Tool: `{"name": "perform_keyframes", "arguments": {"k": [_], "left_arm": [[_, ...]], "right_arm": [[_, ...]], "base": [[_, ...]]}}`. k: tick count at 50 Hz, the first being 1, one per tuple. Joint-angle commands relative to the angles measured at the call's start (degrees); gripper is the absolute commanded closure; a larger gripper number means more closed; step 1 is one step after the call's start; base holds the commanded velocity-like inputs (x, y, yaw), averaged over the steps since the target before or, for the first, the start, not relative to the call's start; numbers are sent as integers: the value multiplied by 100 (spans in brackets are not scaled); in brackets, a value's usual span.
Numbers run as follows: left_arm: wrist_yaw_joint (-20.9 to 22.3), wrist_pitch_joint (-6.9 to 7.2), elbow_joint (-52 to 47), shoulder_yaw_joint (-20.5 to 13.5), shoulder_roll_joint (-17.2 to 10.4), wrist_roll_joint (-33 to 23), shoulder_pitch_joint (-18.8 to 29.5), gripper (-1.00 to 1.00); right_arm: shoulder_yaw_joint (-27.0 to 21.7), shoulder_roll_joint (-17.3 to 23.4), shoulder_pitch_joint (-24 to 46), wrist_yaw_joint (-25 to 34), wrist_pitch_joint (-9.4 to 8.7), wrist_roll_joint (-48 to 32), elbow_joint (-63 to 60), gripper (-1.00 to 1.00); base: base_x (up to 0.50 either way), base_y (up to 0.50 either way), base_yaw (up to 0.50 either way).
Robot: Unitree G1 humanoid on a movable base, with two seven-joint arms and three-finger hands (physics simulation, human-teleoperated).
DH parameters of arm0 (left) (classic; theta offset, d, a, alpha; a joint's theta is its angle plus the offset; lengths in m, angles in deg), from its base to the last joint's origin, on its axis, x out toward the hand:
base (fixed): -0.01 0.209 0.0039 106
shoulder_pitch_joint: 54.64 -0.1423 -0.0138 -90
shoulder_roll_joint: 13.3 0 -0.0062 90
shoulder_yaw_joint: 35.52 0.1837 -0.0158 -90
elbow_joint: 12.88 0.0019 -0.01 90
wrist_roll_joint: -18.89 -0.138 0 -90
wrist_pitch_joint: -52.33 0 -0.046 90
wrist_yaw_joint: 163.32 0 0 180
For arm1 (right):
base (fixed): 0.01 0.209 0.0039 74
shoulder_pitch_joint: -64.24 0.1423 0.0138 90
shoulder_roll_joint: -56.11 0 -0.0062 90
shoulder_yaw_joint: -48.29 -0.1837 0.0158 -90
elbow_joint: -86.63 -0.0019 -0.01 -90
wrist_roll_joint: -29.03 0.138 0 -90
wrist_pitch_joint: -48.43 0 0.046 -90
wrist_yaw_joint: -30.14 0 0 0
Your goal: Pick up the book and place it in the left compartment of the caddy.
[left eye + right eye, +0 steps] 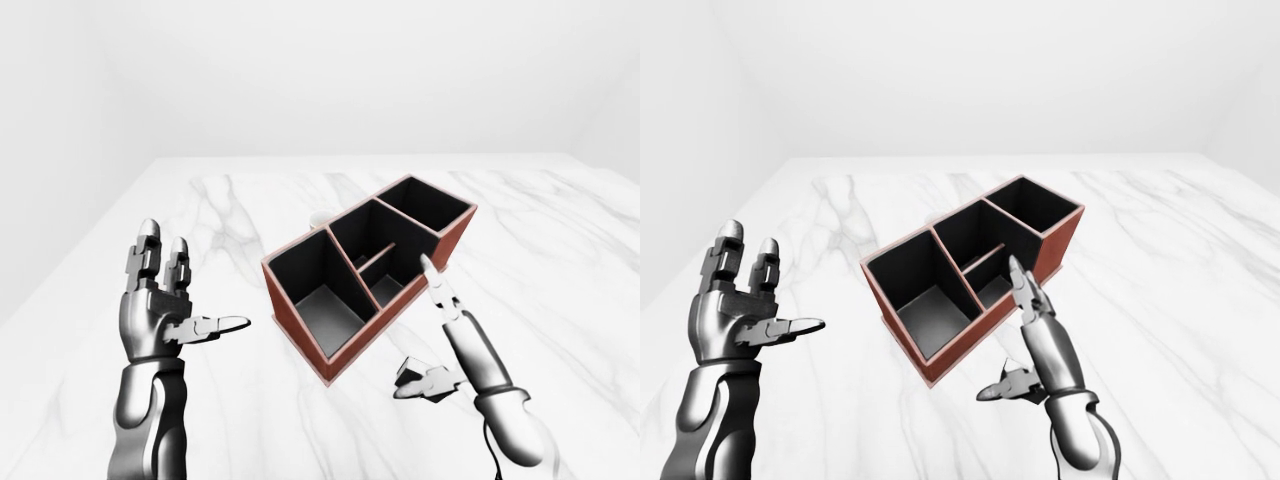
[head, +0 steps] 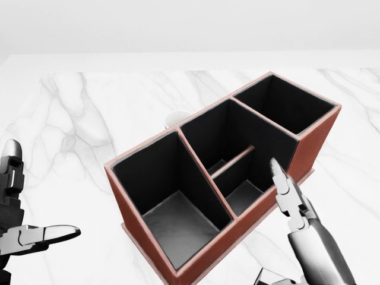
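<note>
Both hands released, book partly in sight

Right hand [image 1: 437,335] spread beside caddy [image 1: 366,268]; left hand [image 1: 160,305] spread, well apart over tabletop [image 1: 230,200]. Nearer hand to book: right.
</note>
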Motion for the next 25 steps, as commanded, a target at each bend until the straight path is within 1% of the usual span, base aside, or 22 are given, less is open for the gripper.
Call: {"name": "perform_keyframes", "arguments": {"k": [1,8,25], "left_arm": [[-13,0,-9,11,-2,-1,0,-100],[-23,0,6,-16,-2,26,-4,-100],[-22,0,94,-12,-12,23,22,-100]], "right_arm": [[160,31,-149,180,0,-505,-91,-100],[203,60,-170,167,0,-693,75,-100],[249,102,-148,424,0,-1346,81,-100]], "base": [[0,0,0],[0,0,0],[0,0,0]]}}
